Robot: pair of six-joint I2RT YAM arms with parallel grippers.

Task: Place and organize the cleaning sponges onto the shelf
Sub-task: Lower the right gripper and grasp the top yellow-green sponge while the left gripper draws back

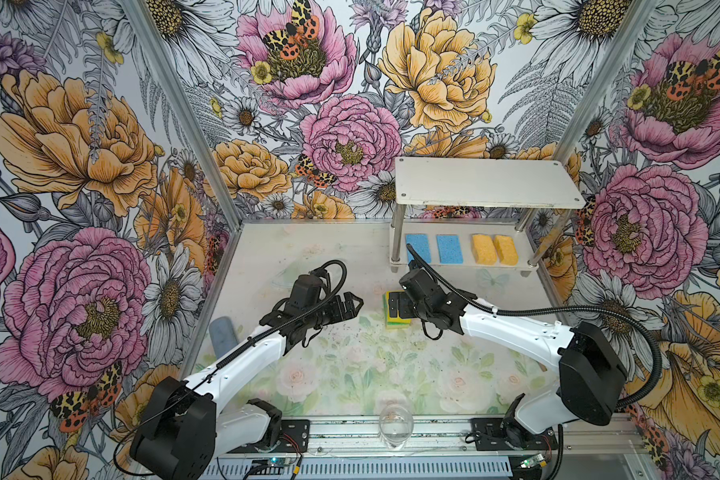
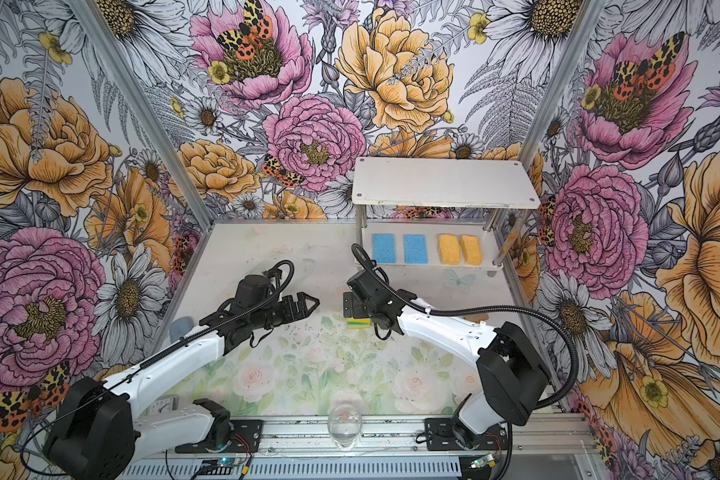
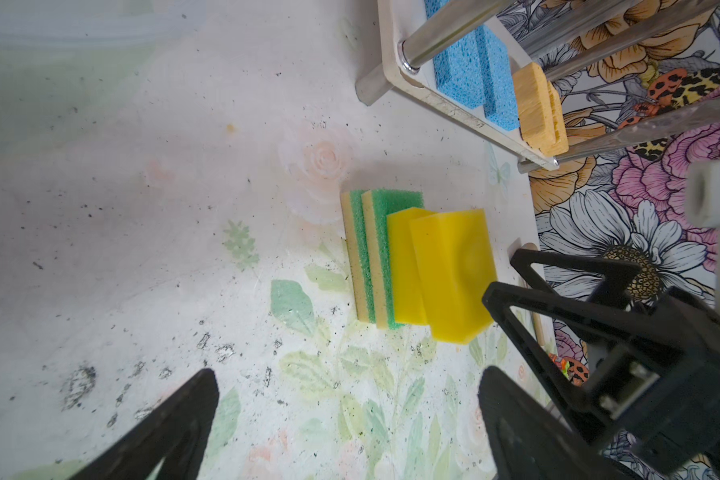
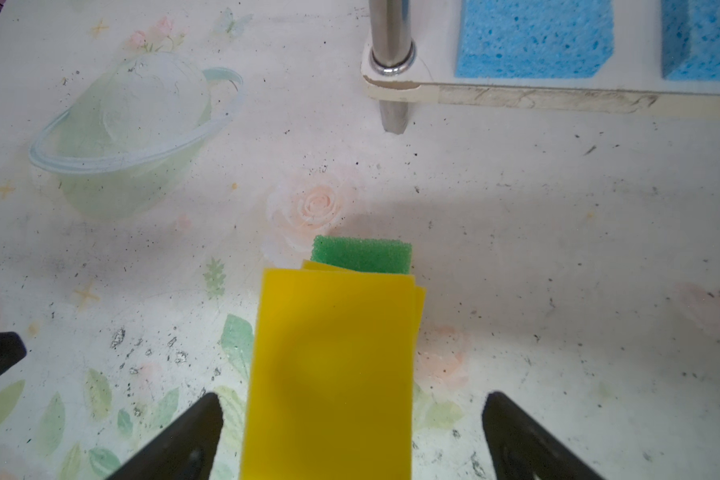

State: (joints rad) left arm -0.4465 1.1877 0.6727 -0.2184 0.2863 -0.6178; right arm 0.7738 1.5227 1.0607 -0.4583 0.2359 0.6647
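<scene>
Right wrist: right gripper spread over 2 yellow sponges (left gripper spread too).

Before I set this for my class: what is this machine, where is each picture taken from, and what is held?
Two robot arms, each ending in a pincer. Two pictures look down from overhead; two come from wrist cameras. The shelf holds, on its lower board, two blue sponges and two orange-yellow sponges. Green-topped sponges and bright yellow sponges lie stacked on the table. The right pincer stands open over that stack; the left pincer is open, empty. Nothing is held.
</scene>
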